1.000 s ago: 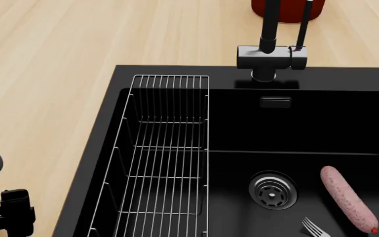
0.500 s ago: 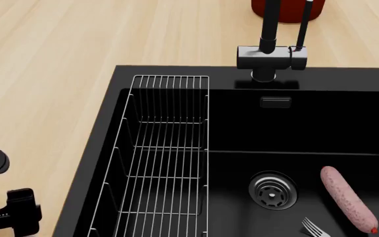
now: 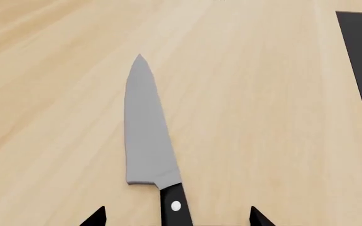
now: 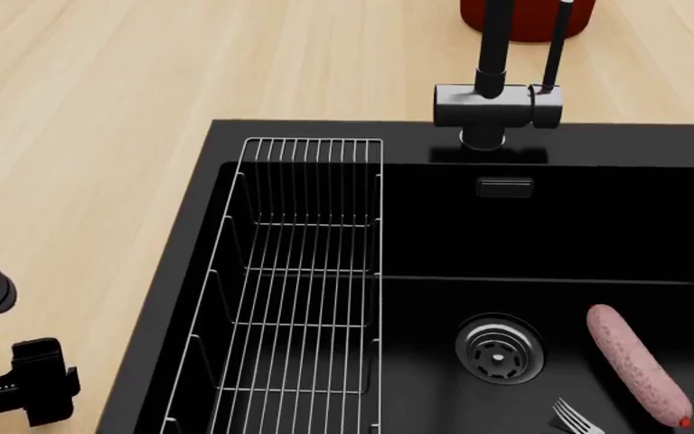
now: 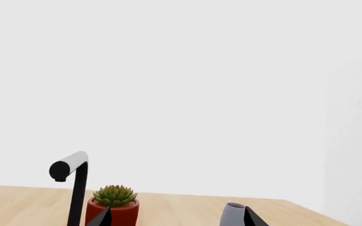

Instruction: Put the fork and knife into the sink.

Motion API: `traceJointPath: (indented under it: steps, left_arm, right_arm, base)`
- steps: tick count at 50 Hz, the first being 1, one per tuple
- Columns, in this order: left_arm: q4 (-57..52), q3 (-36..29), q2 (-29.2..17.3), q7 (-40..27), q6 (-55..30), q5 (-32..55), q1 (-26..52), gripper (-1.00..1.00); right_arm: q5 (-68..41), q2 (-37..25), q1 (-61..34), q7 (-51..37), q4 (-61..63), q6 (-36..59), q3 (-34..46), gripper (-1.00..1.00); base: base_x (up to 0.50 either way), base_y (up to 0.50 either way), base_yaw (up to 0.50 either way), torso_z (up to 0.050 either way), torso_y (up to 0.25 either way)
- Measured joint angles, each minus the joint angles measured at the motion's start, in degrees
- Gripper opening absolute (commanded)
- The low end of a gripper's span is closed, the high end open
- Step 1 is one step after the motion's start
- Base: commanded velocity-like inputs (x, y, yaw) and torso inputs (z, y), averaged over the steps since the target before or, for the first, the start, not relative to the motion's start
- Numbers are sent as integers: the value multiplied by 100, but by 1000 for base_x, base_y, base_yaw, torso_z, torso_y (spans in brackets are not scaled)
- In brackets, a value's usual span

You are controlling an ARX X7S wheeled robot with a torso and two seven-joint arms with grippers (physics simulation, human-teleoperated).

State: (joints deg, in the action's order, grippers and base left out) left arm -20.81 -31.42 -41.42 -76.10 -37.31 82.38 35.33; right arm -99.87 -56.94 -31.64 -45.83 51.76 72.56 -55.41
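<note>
The knife (image 3: 144, 136) lies flat on the wooden counter, its pale blade pointing away from my left gripper (image 3: 177, 219). That gripper is open, its two dark fingertips (image 3: 96, 218) standing either side of the black riveted handle without touching it. In the head view the fork (image 4: 576, 419) shows only its tines, on the floor of the black sink (image 4: 636, 217) near the bottom edge. The knife is partly in the head view. My right gripper (image 5: 179, 219) is open, holds nothing and faces a white wall.
A pink sausage (image 4: 636, 363) lies by the round drain (image 4: 499, 348). A wire rack (image 4: 304, 289) fills the sink's left side. The black faucet (image 4: 494, 95) and a red plant pot (image 5: 113, 207) stand behind. A grey vase (image 5: 233, 214) stands further along. My left arm (image 4: 28, 384) hangs beside the sink.
In the head view my left arm has edged slightly to the right, toward the sink's rim. The fork, the sausage and the rest have not moved.
</note>
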Motion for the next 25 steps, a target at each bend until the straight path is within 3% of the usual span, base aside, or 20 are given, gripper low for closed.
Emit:
traceJointPath:
  steps: [25]
  left_arm:
    - [-22,79,-50,125,88,-55,-126,-100]
  right_arm:
    - [-165,-231,2,-237,-123,-183,126,100]
  base:
    - [1,1,1,-2,0]
